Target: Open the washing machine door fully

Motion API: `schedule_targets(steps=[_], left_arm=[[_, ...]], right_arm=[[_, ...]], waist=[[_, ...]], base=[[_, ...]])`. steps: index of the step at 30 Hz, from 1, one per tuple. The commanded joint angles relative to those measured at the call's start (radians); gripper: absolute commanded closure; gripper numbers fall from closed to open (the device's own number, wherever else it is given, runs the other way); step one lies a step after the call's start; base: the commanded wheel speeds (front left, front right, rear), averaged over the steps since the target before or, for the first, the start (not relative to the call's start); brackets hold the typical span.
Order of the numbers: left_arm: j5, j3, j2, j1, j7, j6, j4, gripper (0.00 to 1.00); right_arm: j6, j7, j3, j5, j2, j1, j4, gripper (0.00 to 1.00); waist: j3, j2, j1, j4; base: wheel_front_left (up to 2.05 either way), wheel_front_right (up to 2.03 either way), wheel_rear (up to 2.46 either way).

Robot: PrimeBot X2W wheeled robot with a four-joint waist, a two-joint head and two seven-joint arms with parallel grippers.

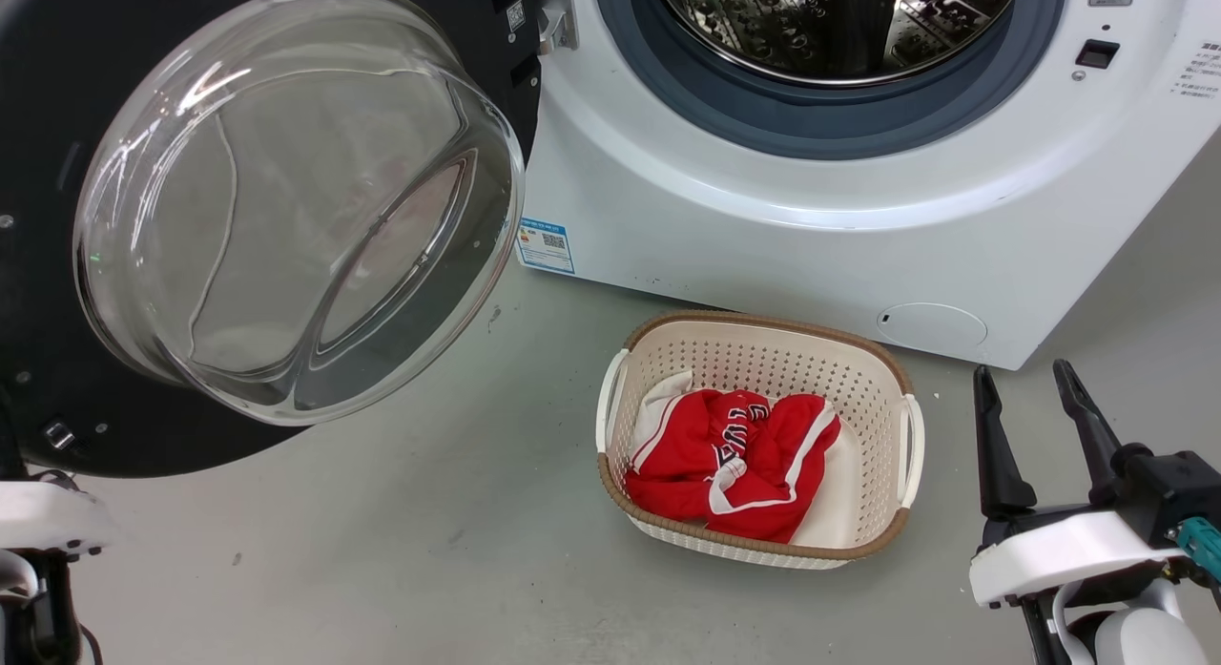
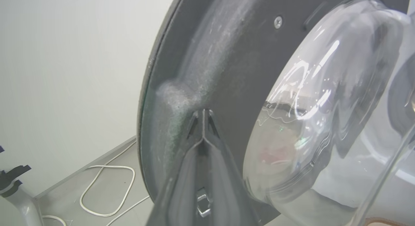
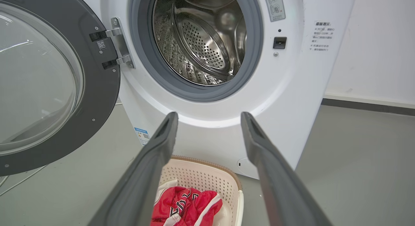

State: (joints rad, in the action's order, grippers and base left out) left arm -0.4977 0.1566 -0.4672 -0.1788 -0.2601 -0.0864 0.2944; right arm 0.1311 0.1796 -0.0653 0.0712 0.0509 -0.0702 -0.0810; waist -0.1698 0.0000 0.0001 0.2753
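Here the washing machine door point(image 1: 286, 207) stands swung wide at the left of the washing machine point(image 1: 763, 236), hung on its metal hinge point(image 3: 118, 41), with the steel drum point(image 1: 830, 26) laid bare. The left tool point(image 2: 203, 115) has its fingers pressed together, tips right at the door's dark inner face beside the glass bowl point(image 2: 308, 106). The right tool point(image 1: 1021, 374) hangs low, fingers spread apart, gripping nothing. A cream laundry basket point(image 1: 763, 323) sits on the floor point(image 1: 382, 550) before the machine, with a red garment point(image 1: 725, 455) inside.
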Motion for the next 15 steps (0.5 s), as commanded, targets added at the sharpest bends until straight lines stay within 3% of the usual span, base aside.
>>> schedule_targets(steps=[1, 8, 9, 15], left_arm=[[0.018, 0.02, 0.003, -0.021, -0.007, 0.014, 0.016, 1.0], [0.092, 0.055, 0.067, -0.006, -0.005, 0.042, -0.009, 1.0], [0.117, 0.072, 0.108, 0.036, -0.005, 0.053, -0.046, 1.0], [0.164, 0.086, 0.195, 0.132, -0.005, 0.067, -0.151, 1.0]], right_arm=[[-0.001, 0.007, -0.002, 0.004, -0.001, -0.012, -0.004, 0.0], [-0.001, 0.01, -0.002, -0.024, -0.001, -0.003, -0.011, 0.0], [-0.001, 0.012, 0.002, -0.016, -0.001, 0.004, -0.017, 0.0], [-0.001, 0.017, 0.005, -0.002, -0.001, 0.018, -0.026, 0.0]], waist=[[0.0, 0.0, -0.0001, 0.001], [0.024, 0.0, -0.0001, 0.002], [0.041, 0.0, -0.0001, -0.004], [0.07, 0.0, -0.0001, -0.014]], base=[[0.0, 0.0, 0.0], [0.0, 0.0, 0.0], [0.0, 0.0, 0.0], [0.0, 0.0, 0.0]])
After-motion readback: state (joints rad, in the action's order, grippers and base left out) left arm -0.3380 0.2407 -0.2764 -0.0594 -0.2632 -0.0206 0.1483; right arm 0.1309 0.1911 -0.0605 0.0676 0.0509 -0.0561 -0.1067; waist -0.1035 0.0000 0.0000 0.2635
